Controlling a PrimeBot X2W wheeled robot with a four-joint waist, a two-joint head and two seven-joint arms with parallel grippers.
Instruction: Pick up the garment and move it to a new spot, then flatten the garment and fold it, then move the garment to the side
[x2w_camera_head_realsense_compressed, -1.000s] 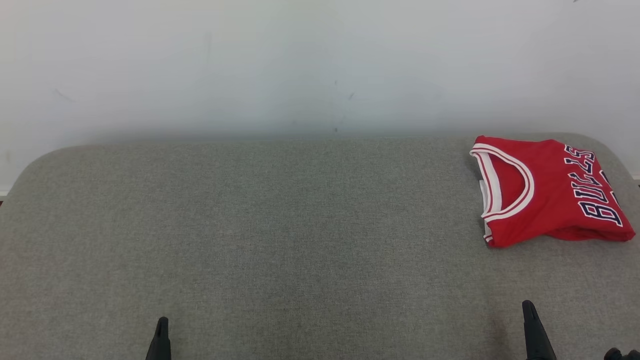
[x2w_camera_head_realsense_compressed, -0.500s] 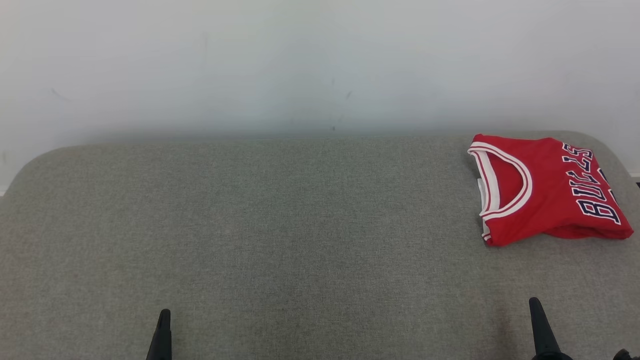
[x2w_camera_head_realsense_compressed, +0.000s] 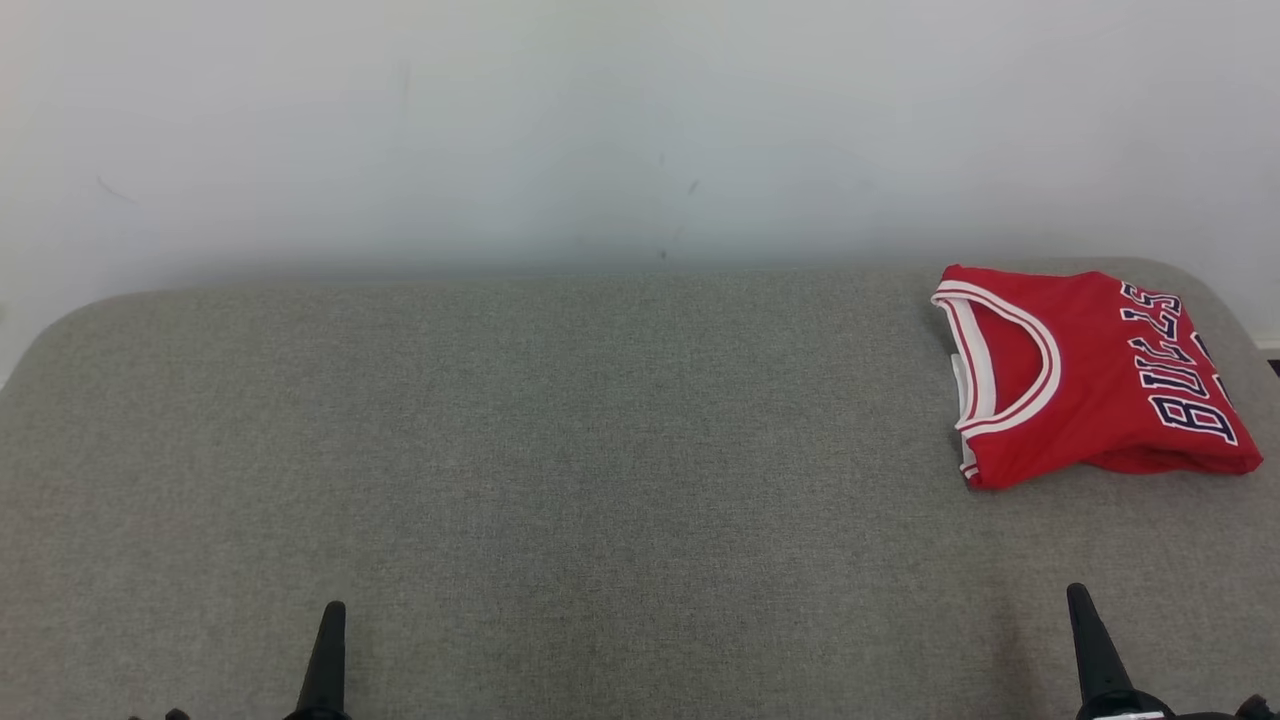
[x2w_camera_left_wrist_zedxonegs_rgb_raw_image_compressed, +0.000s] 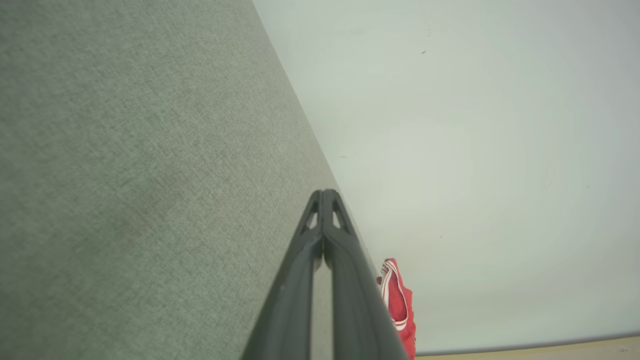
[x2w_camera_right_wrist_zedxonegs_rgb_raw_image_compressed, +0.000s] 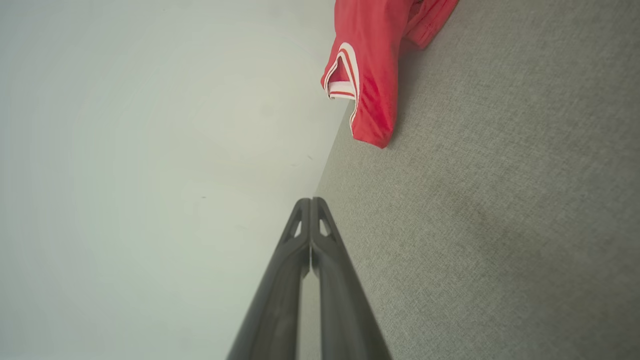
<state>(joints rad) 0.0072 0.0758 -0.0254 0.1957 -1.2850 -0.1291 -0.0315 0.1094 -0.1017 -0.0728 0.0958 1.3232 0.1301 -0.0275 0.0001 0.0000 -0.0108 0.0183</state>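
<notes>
The garment (x2w_camera_head_realsense_compressed: 1085, 375) is a red jersey with white trim and dark lettering, folded into a compact rectangle at the far right of the grey table (x2w_camera_head_realsense_compressed: 600, 450). It also shows in the left wrist view (x2w_camera_left_wrist_zedxonegs_rgb_raw_image_compressed: 397, 300) and the right wrist view (x2w_camera_right_wrist_zedxonegs_rgb_raw_image_compressed: 370, 75). My left gripper (x2w_camera_head_realsense_compressed: 333, 612) points up from the bottom left, shut and empty, far from the garment. My right gripper (x2w_camera_head_realsense_compressed: 1078, 597) stands at the bottom right, shut and empty, a short way in front of the garment. In their own wrist views the left gripper (x2w_camera_left_wrist_zedxonegs_rgb_raw_image_compressed: 324, 192) and the right gripper (x2w_camera_right_wrist_zedxonegs_rgb_raw_image_compressed: 310, 201) have their fingers pressed together.
A pale wall (x2w_camera_head_realsense_compressed: 600, 130) rises right behind the table's far edge. The table's corners are rounded, and its right edge lies close to the garment. A strip of light floor (x2w_camera_left_wrist_zedxonegs_rgb_raw_image_compressed: 550, 347) shows in the left wrist view.
Both gripper tips have come slightly farther up into the head view. The whole picture has shifted a little, so the camera moved. The garment lies as before.
</notes>
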